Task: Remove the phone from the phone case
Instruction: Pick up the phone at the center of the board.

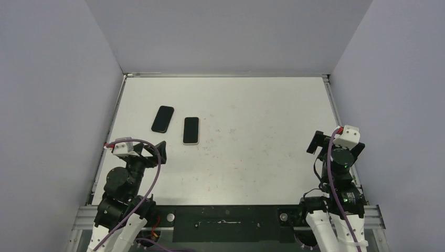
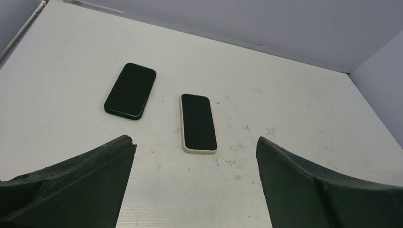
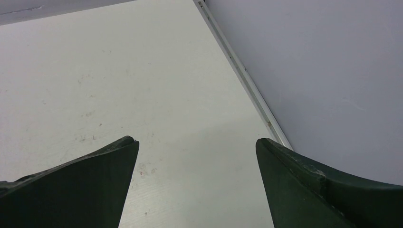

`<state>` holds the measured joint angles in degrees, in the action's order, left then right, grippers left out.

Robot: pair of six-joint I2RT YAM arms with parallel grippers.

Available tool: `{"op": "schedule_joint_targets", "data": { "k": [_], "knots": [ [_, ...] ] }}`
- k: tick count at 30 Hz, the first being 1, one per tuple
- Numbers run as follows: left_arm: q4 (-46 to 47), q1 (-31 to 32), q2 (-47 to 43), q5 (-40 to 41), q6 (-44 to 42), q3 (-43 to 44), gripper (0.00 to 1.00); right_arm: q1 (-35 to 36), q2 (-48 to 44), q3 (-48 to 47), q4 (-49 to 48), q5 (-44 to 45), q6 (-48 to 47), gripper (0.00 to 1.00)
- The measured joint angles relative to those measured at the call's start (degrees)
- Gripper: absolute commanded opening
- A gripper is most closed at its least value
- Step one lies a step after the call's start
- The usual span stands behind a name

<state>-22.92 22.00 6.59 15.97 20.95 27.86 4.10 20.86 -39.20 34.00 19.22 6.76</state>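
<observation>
- You see the black-screened rectangular phone [image 2: 198, 121] lying flat, screen up, left of centre and toward the far side.
- You find it outside the cream-white phone case [image 2: 199, 151], which holds the other phone.

The frame edge at six o'clock is cutting off the left fingers [image 2: 66, 190] and right fingers [image 3: 66, 190]. Overhead, toward nine o'clock, the black phone [image 1: 162, 119] is appearing too small to tell whether it is bare.
</observation>
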Motion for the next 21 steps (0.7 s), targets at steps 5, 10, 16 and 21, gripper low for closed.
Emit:
{"op": "schedule_joint_targets", "data": {
  "k": [5, 10, 16, 21],
  "knots": [
    [0.02, -0.09, 0.72, -0.52, -0.17, 0.00, 0.97, 0.00, 0.31, -0.02, 0.20, 0.04, 0.00, 1.00],
    [0.00, -0.09, 1.77, -1.29, -0.20, 0.04, 0.97, -0.02, 0.81, -0.02, 0.20, 0.02, -0.04, 1.00],
    [-0.02, -0.09, 5.40, -1.88, -0.39, 0.07, 0.97, -0.04, 2.08, -0.02, 0.24, -0.02, -0.04, 1.00],
    [-0.26, -0.26, 8.13, -1.92, -0.44, 0.35, 0.97, -0.04, 2.08, -0.02, 0.24, -0.02, -0.04, 1.00]
  ]
}}
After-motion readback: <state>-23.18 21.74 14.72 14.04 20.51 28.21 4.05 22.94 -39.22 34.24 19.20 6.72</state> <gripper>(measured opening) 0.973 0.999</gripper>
